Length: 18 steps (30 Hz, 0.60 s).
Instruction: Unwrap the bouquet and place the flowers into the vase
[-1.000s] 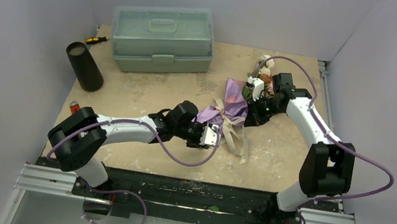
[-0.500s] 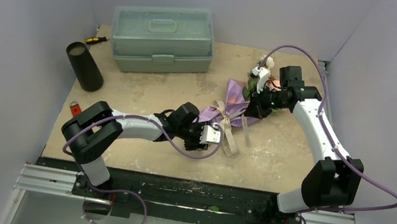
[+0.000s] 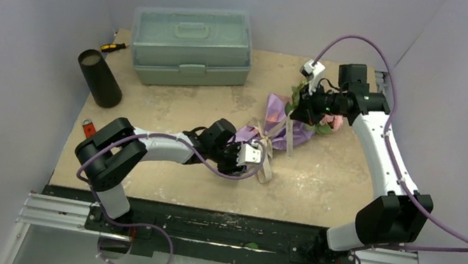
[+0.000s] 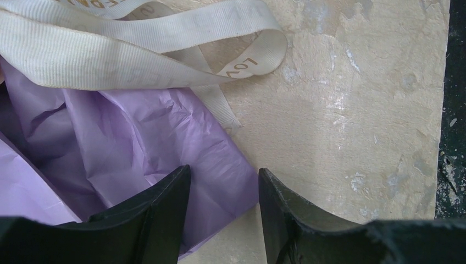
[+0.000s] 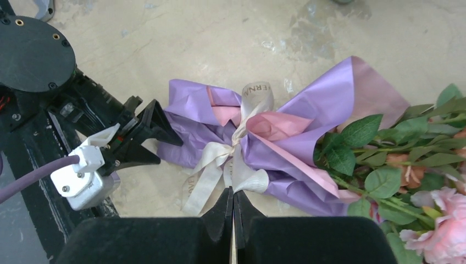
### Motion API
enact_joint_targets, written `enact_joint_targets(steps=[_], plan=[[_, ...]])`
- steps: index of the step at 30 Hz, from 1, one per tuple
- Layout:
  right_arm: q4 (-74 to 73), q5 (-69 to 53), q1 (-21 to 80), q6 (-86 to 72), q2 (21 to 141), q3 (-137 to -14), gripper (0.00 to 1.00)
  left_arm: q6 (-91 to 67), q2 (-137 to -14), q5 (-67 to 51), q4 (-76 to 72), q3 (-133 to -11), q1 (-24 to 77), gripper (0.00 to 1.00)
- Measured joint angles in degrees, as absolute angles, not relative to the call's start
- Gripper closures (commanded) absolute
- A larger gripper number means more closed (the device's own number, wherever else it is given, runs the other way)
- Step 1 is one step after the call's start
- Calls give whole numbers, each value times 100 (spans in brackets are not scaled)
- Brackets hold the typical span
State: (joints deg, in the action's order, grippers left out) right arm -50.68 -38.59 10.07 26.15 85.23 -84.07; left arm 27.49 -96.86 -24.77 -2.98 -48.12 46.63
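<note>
The bouquet (image 3: 283,120) lies on the table in purple and pink paper (image 5: 286,132), tied with a beige ribbon (image 5: 220,154). Its flowers (image 5: 417,181), pink roses with green leaves, stick out at the right end. My right gripper (image 5: 233,193) is shut on one strand of the ribbon, just above the bow (image 3: 293,112). At the paper's tail end my left gripper (image 4: 222,173) stands open, a corner of purple paper (image 4: 165,143) lying between its fingers unclamped. The black vase (image 3: 99,77) stands upright at the far left.
A pale green toolbox (image 3: 192,44) sits at the back, a yellow-handled screwdriver (image 3: 113,47) to its left. A small red object (image 3: 86,126) lies near the left arm. Grey walls close in the table on three sides.
My right gripper has lifted and moved slightly toward the back of the table with the ribbon, drawing its strands taut. The left gripper has shifted toward the paper's tail and its jaws have widened.
</note>
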Motion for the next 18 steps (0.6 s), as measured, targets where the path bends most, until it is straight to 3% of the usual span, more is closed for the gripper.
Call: enact_joint_targets(steps=[18], plan=[[-4799, -4211, 506, 1723, 8554, -9894, 100, 2510, -9699, -2484, -318, -4812, 4600, 53]])
